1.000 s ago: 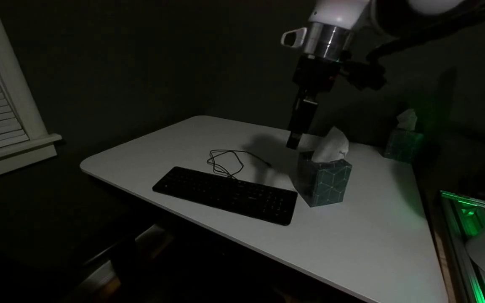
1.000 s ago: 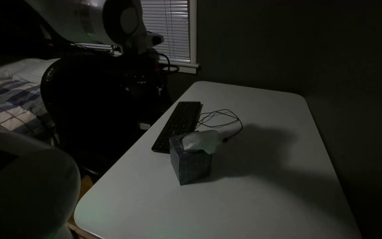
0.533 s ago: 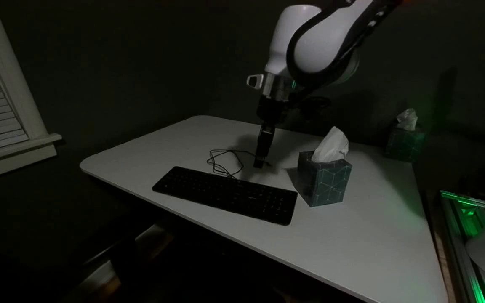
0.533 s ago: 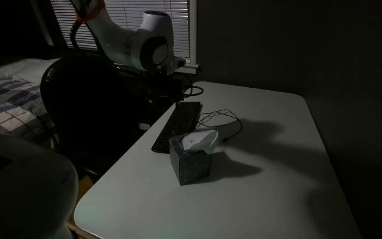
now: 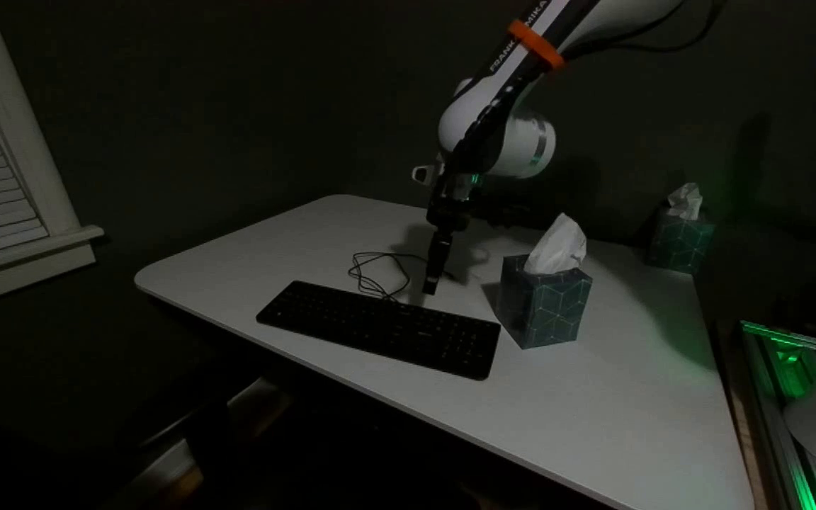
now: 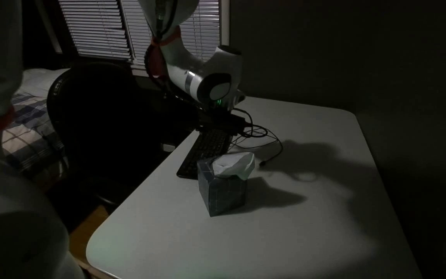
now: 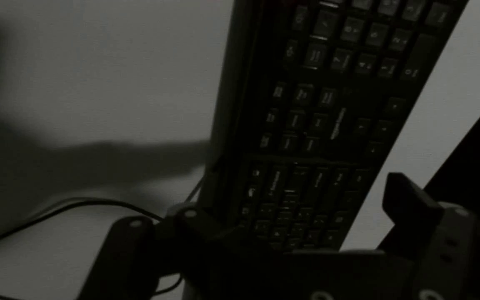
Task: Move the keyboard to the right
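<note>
The keyboard (image 5: 380, 327) is long, flat and black and lies on the white table, partly behind the tissue box and the arm in an exterior view (image 6: 203, 153). In the wrist view it runs from top to bottom (image 7: 306, 125). My gripper (image 5: 430, 289) points down, above and near the keyboard's cable-side long edge. In the wrist view my gripper (image 7: 308, 204) is open, its fingers wide apart with the keyboard's middle showing between them. Nothing is held. The height above the keyboard is hard to tell. The picture is very dark.
A teal tissue box (image 5: 546, 304) with white tissue stands close to the keyboard's end. A thin looped cable (image 5: 380, 273) lies behind the keyboard. A second tissue box (image 5: 681, 237) is on the table's far corner. A dark chair (image 6: 99, 128) stands beside the table.
The arm has come down and across from above the tissue box to above the keyboard's cable-side edge. In the last half second it sank a little further. The keyboard and tissue box have not moved.
</note>
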Controlling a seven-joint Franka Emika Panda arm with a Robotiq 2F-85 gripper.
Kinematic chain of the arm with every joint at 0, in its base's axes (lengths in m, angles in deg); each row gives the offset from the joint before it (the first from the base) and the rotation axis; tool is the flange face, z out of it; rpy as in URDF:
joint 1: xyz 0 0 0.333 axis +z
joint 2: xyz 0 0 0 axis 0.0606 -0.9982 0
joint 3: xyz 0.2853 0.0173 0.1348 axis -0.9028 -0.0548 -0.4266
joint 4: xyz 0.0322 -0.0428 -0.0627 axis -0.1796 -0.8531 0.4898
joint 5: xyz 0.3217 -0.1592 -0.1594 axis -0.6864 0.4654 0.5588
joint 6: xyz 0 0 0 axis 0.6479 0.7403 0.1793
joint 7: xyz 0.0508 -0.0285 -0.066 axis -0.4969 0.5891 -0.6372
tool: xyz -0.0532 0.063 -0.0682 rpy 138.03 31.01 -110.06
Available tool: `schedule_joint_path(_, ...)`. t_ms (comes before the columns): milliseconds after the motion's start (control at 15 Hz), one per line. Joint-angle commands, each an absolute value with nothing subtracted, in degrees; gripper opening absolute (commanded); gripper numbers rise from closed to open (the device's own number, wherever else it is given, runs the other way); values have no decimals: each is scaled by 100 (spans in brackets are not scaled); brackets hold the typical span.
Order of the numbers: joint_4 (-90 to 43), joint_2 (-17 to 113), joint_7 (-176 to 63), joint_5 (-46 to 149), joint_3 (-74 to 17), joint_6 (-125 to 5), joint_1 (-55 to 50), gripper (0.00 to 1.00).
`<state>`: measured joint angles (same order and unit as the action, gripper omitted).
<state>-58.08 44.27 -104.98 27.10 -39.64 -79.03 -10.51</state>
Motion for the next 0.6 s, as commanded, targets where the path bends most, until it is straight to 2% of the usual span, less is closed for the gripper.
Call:
schedule_joint_path(0, -5737, 4342, -10439, 2812, -4106, -7876, -1251, 100)
schedule_joint_path(533, -5438, 3773, -10456, 2699, -4241, -7943, -1455, 100)
